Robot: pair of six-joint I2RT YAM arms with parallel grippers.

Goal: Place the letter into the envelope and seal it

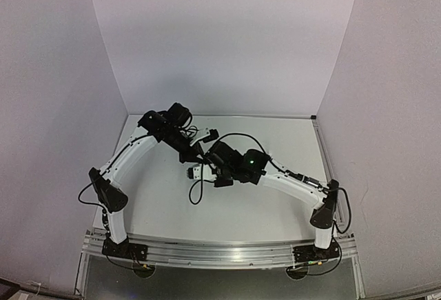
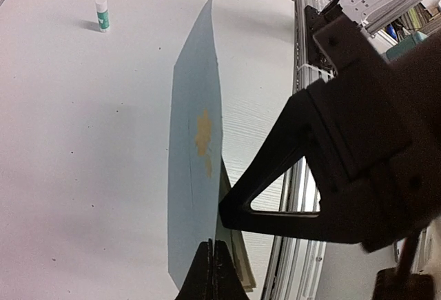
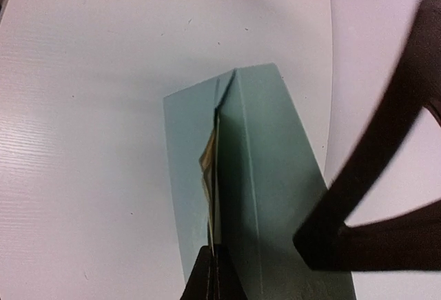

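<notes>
The teal envelope (image 2: 196,155) is held up off the table, seen nearly edge-on. My left gripper (image 2: 212,248) is shut on its near edge. The cream letter (image 2: 238,258) shows as thin layered edges just right of those jaws. In the right wrist view the envelope (image 3: 275,176) spreads into two teal panels, with the letter (image 3: 207,162) showing as a tan sliver between them. My right gripper (image 3: 215,252) is shut on that seam, where envelope and letter edge meet. Each gripper's black finger crosses the other's view. In the top view the arms hide both papers.
A small white glue stick (image 2: 102,13) with a green label stands upright on the white table, far from the envelope. The metal rail (image 2: 303,72) at the table's near edge runs well away from it. White walls (image 1: 220,38) enclose the table on three sides.
</notes>
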